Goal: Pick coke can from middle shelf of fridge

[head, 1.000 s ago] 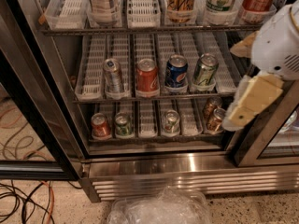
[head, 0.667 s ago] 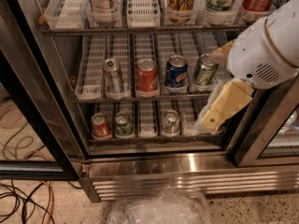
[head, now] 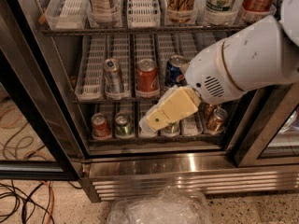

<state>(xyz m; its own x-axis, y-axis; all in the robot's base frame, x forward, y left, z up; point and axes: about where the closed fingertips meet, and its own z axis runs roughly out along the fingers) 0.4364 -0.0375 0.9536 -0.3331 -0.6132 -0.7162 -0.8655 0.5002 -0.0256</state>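
Note:
The fridge stands open in front of me. On its middle shelf, in white slotted lanes, the red coke can stands upright between a silver can and a blue Pepsi can. My gripper, cream-coloured on a big white arm, reaches in from the right. It hangs just below and slightly right of the coke can, in front of the bottom shelf, and holds nothing that I can see. The arm hides the right part of the middle shelf and part of the Pepsi can.
The top rack holds tall bottles. The bottom shelf holds a red can, a green can and brown cans. The black door frame stands at left. Cables and crumpled clear plastic lie on the floor.
The arm has swung left and lower across the fridge opening. The gripper has gone from the right edge to just under the coke can, and the arm now covers the green-and-silver can.

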